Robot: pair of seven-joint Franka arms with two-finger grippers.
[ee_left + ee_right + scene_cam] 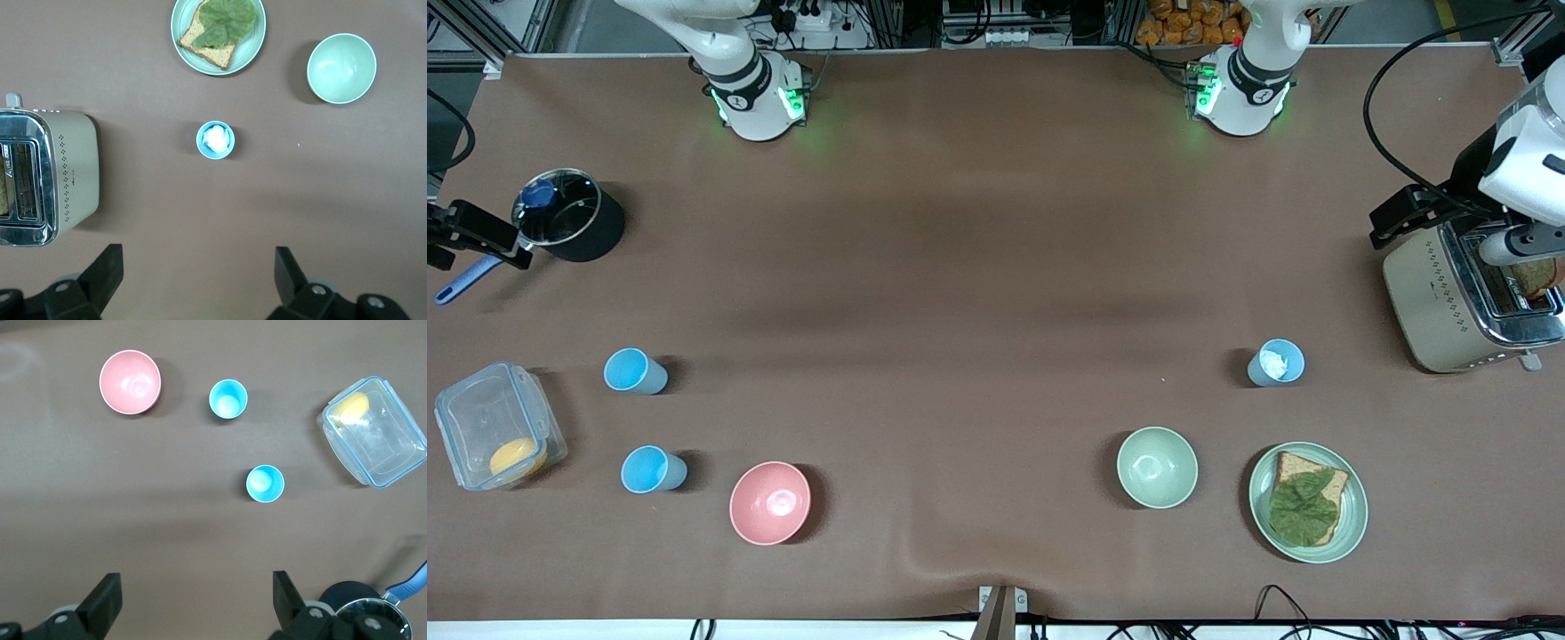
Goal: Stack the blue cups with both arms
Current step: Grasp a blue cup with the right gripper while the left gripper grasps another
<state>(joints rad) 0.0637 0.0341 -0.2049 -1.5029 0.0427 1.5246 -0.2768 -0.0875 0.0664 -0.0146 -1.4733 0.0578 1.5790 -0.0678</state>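
Two light-blue cups stand upright at the right arm's end of the table. One (634, 370) (265, 484) is farther from the front camera. The other (653, 469) (228, 399) is beside the pink bowl (770, 502). A paler grey-blue cup (1276, 362) (215, 139) with something white inside stands at the left arm's end. My left gripper (198, 257) is open and empty, high over bare table between its base and the pale cup. My right gripper (197, 583) is open and empty, high over bare table short of the two cups. Both grippers show in the front view.
A pale green bowl (1157, 467) and a plate (1352, 524) with toast and lettuce lie near the pale cup. A toaster (1449, 302) stands under a white-and-black device. A dark pot (569, 215) and a clear container (498, 425) sit near the two cups.
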